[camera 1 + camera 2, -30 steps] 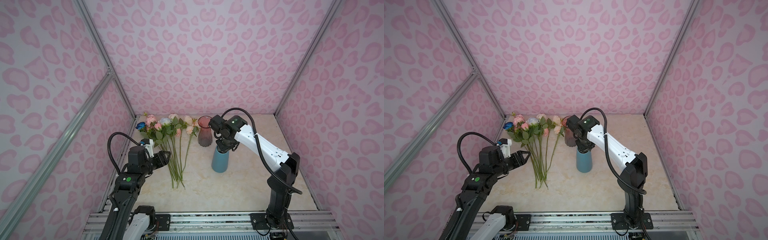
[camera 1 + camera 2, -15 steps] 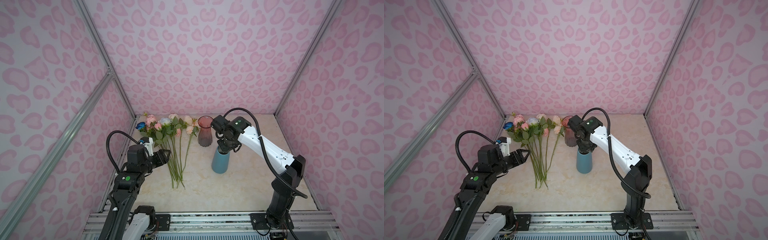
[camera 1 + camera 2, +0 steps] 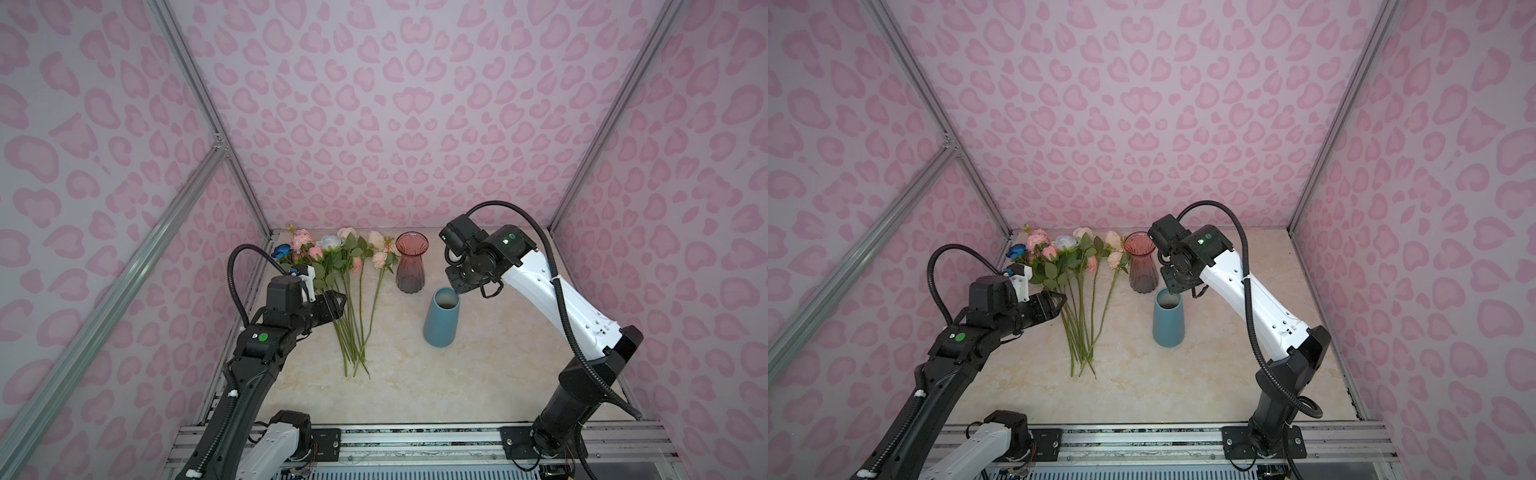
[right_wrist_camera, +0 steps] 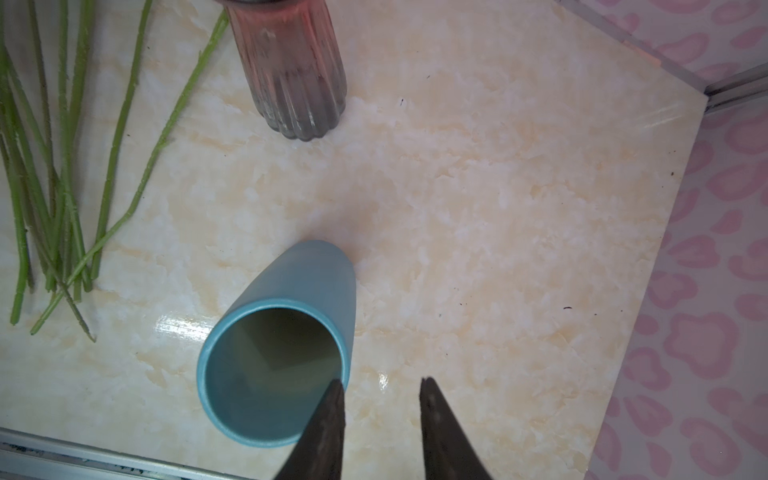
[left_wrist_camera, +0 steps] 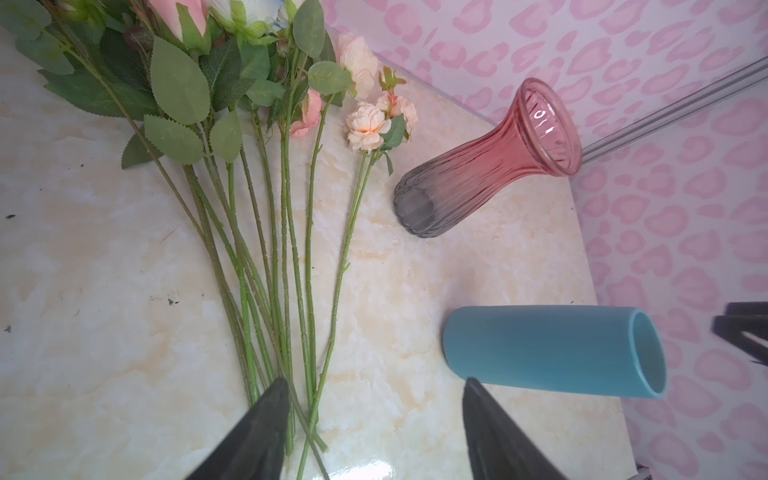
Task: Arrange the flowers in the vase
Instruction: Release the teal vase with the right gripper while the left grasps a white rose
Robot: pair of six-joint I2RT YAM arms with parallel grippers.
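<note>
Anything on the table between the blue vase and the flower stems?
Nothing: bare tabletop separates the blue vase from the flower stems, clearest in the left wrist view.

I count two vases: one blue vase (image 3: pixel 441 320) and, just beyond it, one pink ribbed glass vase (image 3: pixel 410 266). Near the blue vase lies one bunch of flowers (image 3: pixel 332 259), about eight stems, with one dark blue bloom (image 3: pixel 281 250).

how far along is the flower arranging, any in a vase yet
Done: nothing yet; the blue vase and pink vase both stand empty. In hand: nothing; left gripper open by the flowers, right gripper open beside the blue vase's rim. Left: all of them, lying on the table.
</note>
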